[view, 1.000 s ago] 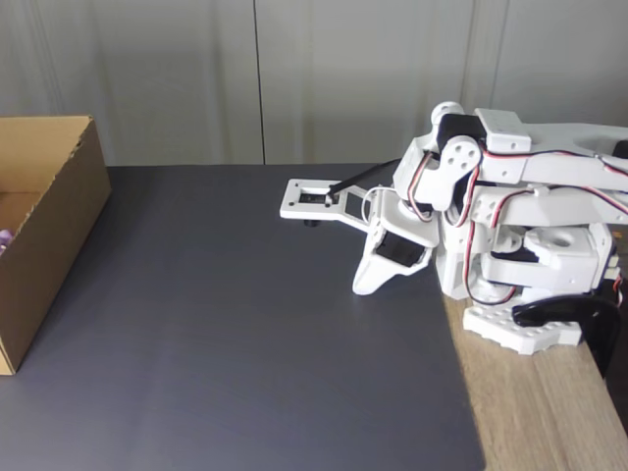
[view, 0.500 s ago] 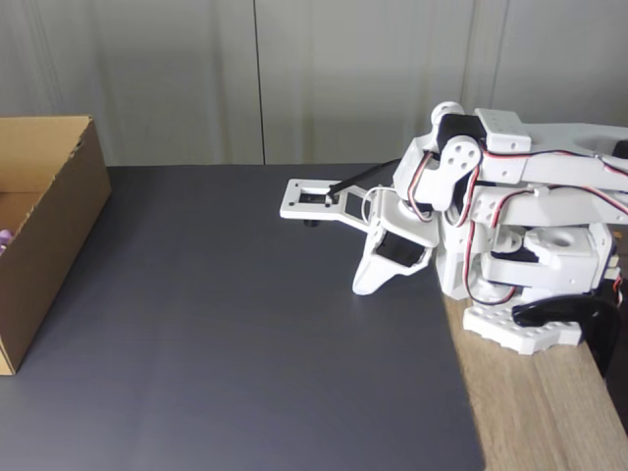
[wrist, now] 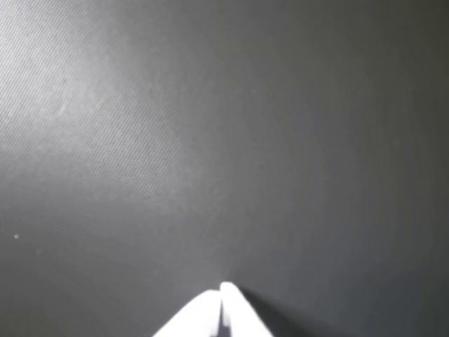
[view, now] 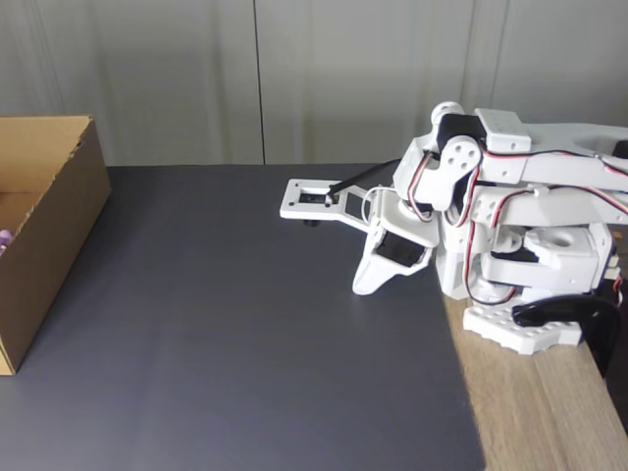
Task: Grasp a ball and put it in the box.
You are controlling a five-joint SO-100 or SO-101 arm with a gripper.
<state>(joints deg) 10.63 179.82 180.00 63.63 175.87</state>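
With gripper (view: 361,287) closed, ball (view: 4,238) boxed.

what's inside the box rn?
In the fixed view, a sliver of the pink-purple ball shows at the frame's left edge, inside the box. The rest of the interior is cropped off.

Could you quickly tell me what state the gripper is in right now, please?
Gripper: jaws closed with the tips together, holding nothing, pointing nearly level just above the dark mat.
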